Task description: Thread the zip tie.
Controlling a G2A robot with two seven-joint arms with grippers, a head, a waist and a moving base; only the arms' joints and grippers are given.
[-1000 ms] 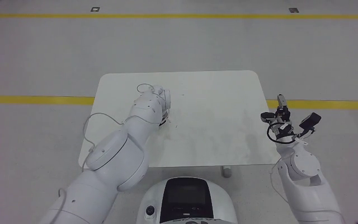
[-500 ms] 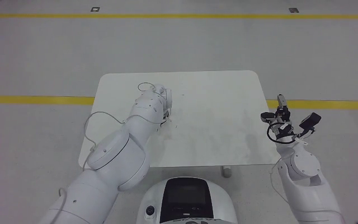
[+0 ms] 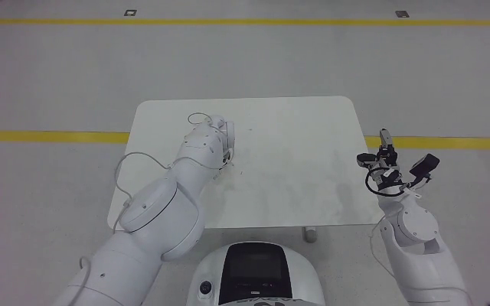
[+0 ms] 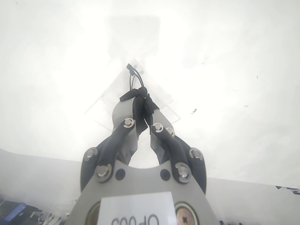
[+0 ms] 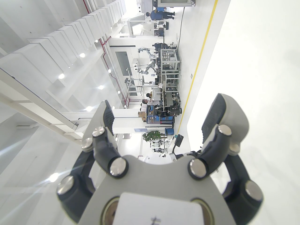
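Pinching black zip ties [image 4: 134, 78], the left hand [image 4: 143, 100] overhangs a clear sheet [image 4: 100, 108].

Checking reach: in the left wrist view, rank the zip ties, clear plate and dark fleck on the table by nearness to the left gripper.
1. zip ties: pinched in the left gripper.
2. clear plate: lying flat just beneath the gripper.
3. dark fleck: on the table, just past the plate's corner.

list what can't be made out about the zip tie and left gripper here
- Top view: the left arm's wrist covers the left gripper and zip tie.
- Left wrist view: tie strands past the shut fingertips are too thin to tell if threaded.
- Same view: clear plate's edges fade into glare.
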